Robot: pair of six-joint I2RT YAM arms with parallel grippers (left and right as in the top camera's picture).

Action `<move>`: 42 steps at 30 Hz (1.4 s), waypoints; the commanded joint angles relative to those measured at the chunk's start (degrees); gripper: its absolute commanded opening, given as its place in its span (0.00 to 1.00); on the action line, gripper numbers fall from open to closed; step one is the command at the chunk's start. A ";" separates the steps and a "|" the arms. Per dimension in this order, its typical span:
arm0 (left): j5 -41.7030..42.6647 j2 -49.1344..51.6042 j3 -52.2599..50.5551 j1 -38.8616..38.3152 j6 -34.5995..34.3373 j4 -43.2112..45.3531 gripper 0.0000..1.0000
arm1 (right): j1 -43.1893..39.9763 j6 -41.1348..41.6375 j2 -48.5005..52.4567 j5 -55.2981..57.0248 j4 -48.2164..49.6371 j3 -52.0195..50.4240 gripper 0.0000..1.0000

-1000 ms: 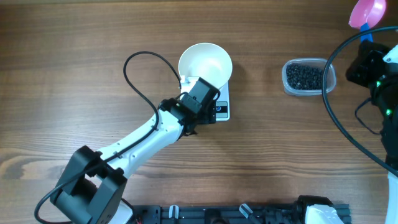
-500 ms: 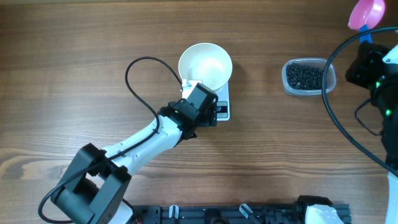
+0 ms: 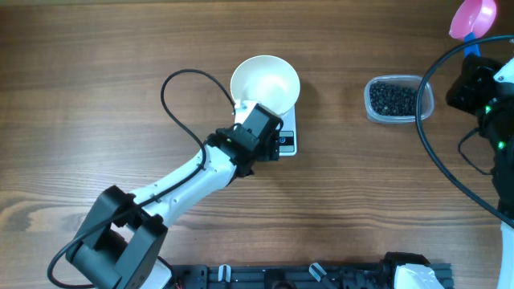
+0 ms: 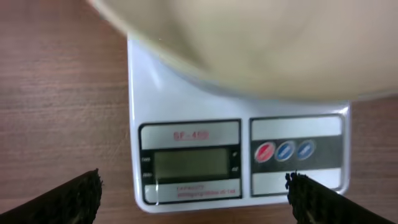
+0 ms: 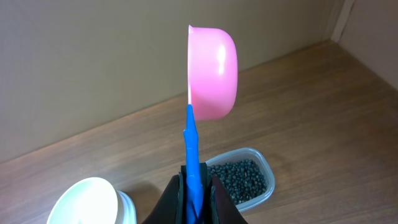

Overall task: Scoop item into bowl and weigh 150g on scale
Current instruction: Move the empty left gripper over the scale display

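Observation:
The white bowl [image 3: 265,84] [image 4: 261,43] sits empty on the white scale [image 3: 287,138] [image 4: 186,93], whose grey display [image 4: 189,165] is blank. My left gripper [image 3: 259,128] [image 4: 196,202] hovers open over the scale's front edge, a dark fingertip on either side and nothing between them. Far right, my right gripper [image 3: 475,76] [image 5: 196,186] is shut on the blue handle of a pink scoop [image 3: 474,18] [image 5: 211,74], held upright and empty. The item, small black beads [image 3: 393,98] [image 5: 239,180], fills a clear tub below the scoop.
The clear plastic tub [image 3: 423,100] stands right of the scale. A black cable [image 3: 181,100] loops from the left arm across the table beside the bowl. The right arm's cable [image 3: 438,160] arcs along the right side.
My left gripper has stayed almost in place over the scale's front edge. The right arm and scoop have not moved.

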 commanded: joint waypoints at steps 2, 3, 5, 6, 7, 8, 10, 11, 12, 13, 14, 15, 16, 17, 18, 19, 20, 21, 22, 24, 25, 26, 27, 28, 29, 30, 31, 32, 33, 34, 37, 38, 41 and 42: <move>-0.39 1.42 2.38 0.24 0.22 -0.46 1.00 | -0.24 -1.20 0.07 -0.48 0.02 1.29 0.04; -0.39 1.79 2.38 0.24 0.22 -0.42 1.00 | -0.24 -1.42 0.07 -0.48 0.00 1.29 0.04; -0.66 2.73 2.38 0.24 0.22 -0.26 1.00 | -0.24 -2.21 0.07 -0.50 -0.04 1.29 0.04; -0.90 3.43 2.38 0.24 0.22 -0.15 1.00 | -0.24 -2.56 0.07 -0.50 -0.09 1.29 0.04; -1.66 3.98 2.38 0.24 0.20 0.24 1.00 | -0.24 -2.60 0.07 -0.50 -0.11 1.29 0.04; -1.92 4.52 2.38 0.24 0.22 0.90 1.00 | -0.24 -2.60 0.07 -0.50 -0.09 1.29 0.04; -1.92 5.29 2.38 0.24 0.26 2.67 1.00 | -0.24 -2.60 0.07 -0.50 -0.07 1.29 0.04; -1.92 5.66 2.38 0.24 0.26 3.52 1.00 | -0.24 -2.60 0.07 -0.50 -0.07 1.29 0.04; -1.95 5.92 2.38 0.24 0.26 3.96 1.00 | -0.24 -2.62 0.07 -0.50 -0.07 1.29 0.04; -2.23 6.05 2.38 0.24 0.26 4.20 1.00 | -0.24 -2.62 0.07 -0.50 -0.07 1.29 0.04; -2.64 6.23 2.38 0.24 0.26 4.33 1.00 | -0.24 -2.64 0.07 -0.48 -0.07 1.29 0.05; -3.61 6.27 2.38 0.24 0.26 4.31 1.00 | -0.24 -2.64 0.07 -0.48 -0.04 1.29 0.04; -4.74 6.32 2.38 0.24 0.26 4.33 1.00 | -0.24 -2.67 0.07 -0.48 -0.04 1.29 0.04; -5.44 6.32 2.38 0.24 0.26 4.35 1.00 | -0.24 -2.64 0.07 -0.48 -0.04 1.29 0.04; -5.79 6.32 2.38 0.24 0.26 4.35 1.00 | -0.24 -2.64 0.07 -0.48 -0.04 1.29 0.04; -5.77 6.32 2.38 0.24 0.26 4.35 1.00 | -0.24 -2.67 0.07 -0.50 -0.02 1.29 0.04; -5.77 6.34 2.38 0.24 0.26 4.35 1.00 | -0.24 -2.67 0.07 -0.50 -0.02 1.29 0.04; -5.75 6.36 2.38 0.22 0.28 4.35 1.00 | -0.24 -2.67 0.07 -0.50 -0.04 1.29 0.04; -5.73 6.38 2.38 0.17 0.28 4.35 1.00 | -0.24 -2.64 0.07 -0.50 -0.04 1.29 0.04; -5.70 6.43 2.38 0.07 0.28 4.35 1.00 | -0.24 -2.64 0.07 -0.50 -0.04 1.29 0.04; -5.49 6.43 2.38 0.07 0.31 4.35 1.00 | -0.24 -2.64 0.07 -0.50 -0.04 1.29 0.04; -5.05 6.43 2.38 0.07 0.37 4.35 1.00 | -0.24 -2.62 0.07 -0.50 -0.04 1.29 0.04; -4.52 6.43 2.36 0.07 0.70 4.37 1.00 | -0.24 -2.62 0.07 -0.50 -0.04 1.29 0.04; -4.44 6.43 2.36 0.07 0.70 4.31 1.00 | -0.24 -2.64 0.07 -0.50 -0.04 1.29 0.04; -4.44 6.45 2.36 0.07 0.70 4.31 1.00 | -0.24 -2.64 0.07 -0.50 -0.04 1.29 0.04; -4.44 6.45 2.36 0.07 0.70 4.35 1.00 | -0.24 -2.62 0.07 -0.50 -0.04 1.29 0.04; -4.44 6.54 2.36 0.07 0.70 4.35 1.00 | -0.24 -2.62 0.07 -0.50 -0.04 1.29 0.04; -4.44 6.67 2.36 0.07 0.70 4.33 1.00 | -0.24 -2.64 0.07 -0.50 -0.04 1.29 0.04; -4.22 6.99 2.36 0.00 0.72 4.20 1.00 | -0.24 -2.62 0.07 -0.50 -0.04 1.29 0.04; -4.24 7.43 2.36 -0.17 0.72 4.07 1.00 | -0.24 -2.62 0.07 -0.50 -0.02 1.29 0.04; -4.22 8.68 2.36 -0.74 0.70 4.07 1.00 | -0.24 -2.64 0.07 -0.50 -0.07 1.29 0.04; -4.22 8.96 2.36 -1.05 0.70 4.04 1.00 | -0.24 -2.64 0.07 -0.50 -0.09 1.29 0.04; -4.22 9.40 2.36 -1.75 0.68 4.13 1.00 | -0.24 -2.64 0.04 -0.50 -0.09 1.29 0.04; -4.20 9.42 2.36 -1.84 0.66 4.17 1.00 | -0.24 -2.62 0.07 -0.50 -0.09 1.29 0.04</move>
